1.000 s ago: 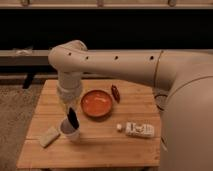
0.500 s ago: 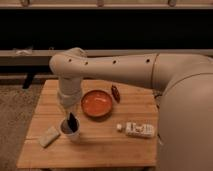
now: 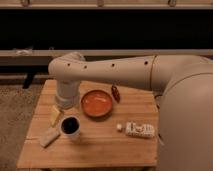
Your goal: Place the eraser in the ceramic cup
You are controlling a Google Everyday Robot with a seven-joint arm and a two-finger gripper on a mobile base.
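Left to right on the worktop: pale beige block near the front-left edge, ceramic cup with a dark interior, likely the eraser inside. Gripper sits just behind the cup, yellowish fingers open, nothing visibly held. Then orange bowl, a small reddish item, a white tube.

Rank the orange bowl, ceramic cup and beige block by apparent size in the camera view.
Largest: orange bowl. Then ceramic cup and beige block, alike; unranked. The gripper hangs left of the bowl, behind the cup.
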